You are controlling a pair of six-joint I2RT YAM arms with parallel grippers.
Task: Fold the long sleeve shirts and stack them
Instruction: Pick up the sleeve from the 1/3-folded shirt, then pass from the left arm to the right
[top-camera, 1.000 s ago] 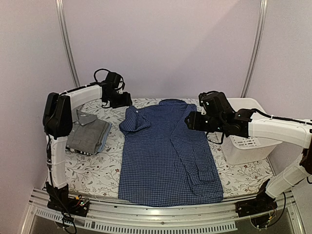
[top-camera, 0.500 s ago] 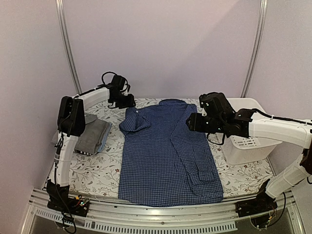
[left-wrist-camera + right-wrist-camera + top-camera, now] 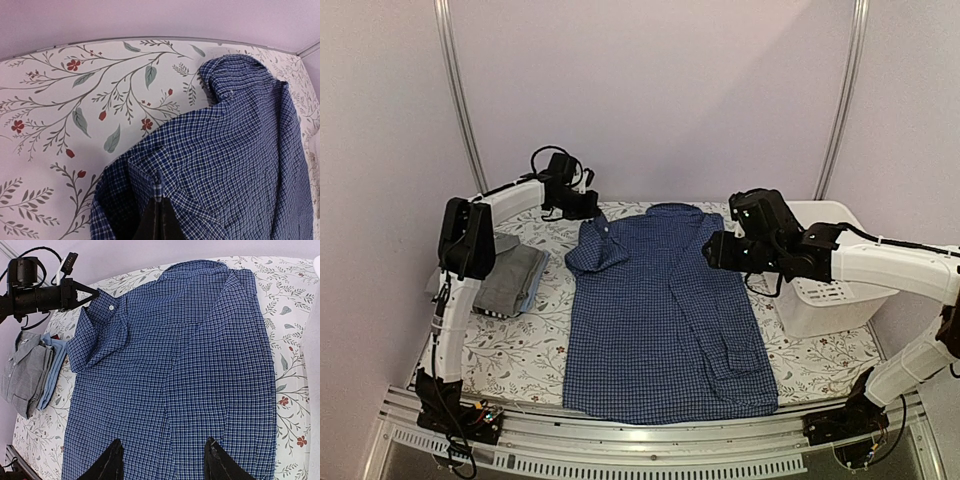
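Note:
A dark blue fine-check long sleeve shirt (image 3: 660, 310) lies spread on the flowered table cover, collar at the far end, with its left sleeve folded in at the shoulder (image 3: 95, 335). My left gripper (image 3: 588, 214) sits at that far left shoulder, shut on a raised pinch of the checked cloth (image 3: 161, 187). My right gripper (image 3: 712, 250) hovers open over the shirt's right side, its two dark fingertips (image 3: 116, 450) spread wide above the fabric with nothing between them. A folded stack of a grey shirt (image 3: 505, 275) and a light blue shirt (image 3: 54, 365) lies at the left.
A white plastic basket (image 3: 825, 295) stands at the right of the table, close behind my right arm. The back wall runs just beyond the collar (image 3: 235, 65). Metal rails (image 3: 620, 450) line the near edge.
My left arm swung right toward the shirt's shoulder and its jaws closed on a fold of the checked cloth. The right gripper has stayed nearly still above the shirt.

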